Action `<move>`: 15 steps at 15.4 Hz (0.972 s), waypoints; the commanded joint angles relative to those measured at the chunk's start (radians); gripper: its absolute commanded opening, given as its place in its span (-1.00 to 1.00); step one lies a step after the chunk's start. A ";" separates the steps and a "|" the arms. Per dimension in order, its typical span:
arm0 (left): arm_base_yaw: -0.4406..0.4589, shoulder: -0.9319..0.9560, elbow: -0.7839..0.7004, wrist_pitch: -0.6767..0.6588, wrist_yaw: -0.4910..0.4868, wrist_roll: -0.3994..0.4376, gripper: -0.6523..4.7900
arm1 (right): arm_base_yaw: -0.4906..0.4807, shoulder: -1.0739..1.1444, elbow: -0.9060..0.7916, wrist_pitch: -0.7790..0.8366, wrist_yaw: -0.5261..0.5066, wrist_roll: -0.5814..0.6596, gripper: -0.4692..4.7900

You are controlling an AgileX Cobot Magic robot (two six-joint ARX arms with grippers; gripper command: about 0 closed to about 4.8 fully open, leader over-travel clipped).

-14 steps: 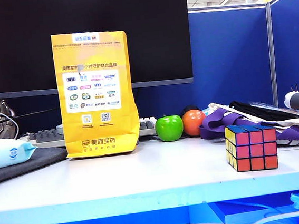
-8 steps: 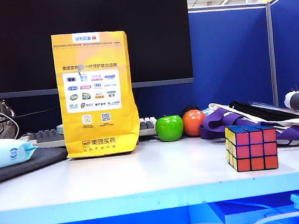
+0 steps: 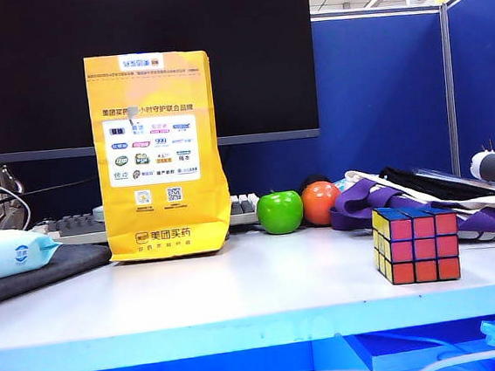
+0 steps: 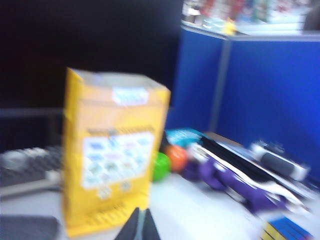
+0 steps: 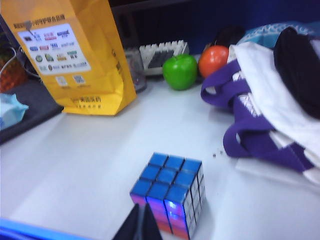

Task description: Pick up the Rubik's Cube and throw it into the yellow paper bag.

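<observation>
Exterior view shows you that nothing of the task is done yet: the Rubik's Cube point(image 3: 416, 245) sits untouched on the white tabletop point(image 3: 240, 291), near its front edge and well to the right of the yellow paper bag point(image 3: 159, 154), which stands upright further back in front of the dark monitor point(image 3: 140, 38). You still have the whole job ahead: reach, grasp, lift, carry across and drop it in.

Neither arm appears in that view. From the wrist cameras you can see each hand only as a dark tip. The right hand point(image 5: 138, 224) has its fingers pressed together and empty, held back from the cube point(image 5: 169, 192). The left hand point(image 4: 138, 225) is likewise closed on nothing, facing the bag point(image 4: 111, 150); that picture is blurred.

As for materials, you are dealing with a hard, glossy plastic cube with sharp edges and black grid lines, showing blue on top and red and yellow on its sides. Expect the bag to be thin creased paper, light and likely to tip if knocked. Behind sit a smooth green apple point(image 3: 281, 211), an orange fruit point(image 3: 320, 202) and soft purple-and-white cloth bags point(image 3: 424, 199)
</observation>
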 commanded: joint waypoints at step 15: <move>-0.062 1.053 0.798 -0.333 0.554 0.494 -0.76 | -0.004 1.081 0.776 -0.196 -0.026 -0.106 0.95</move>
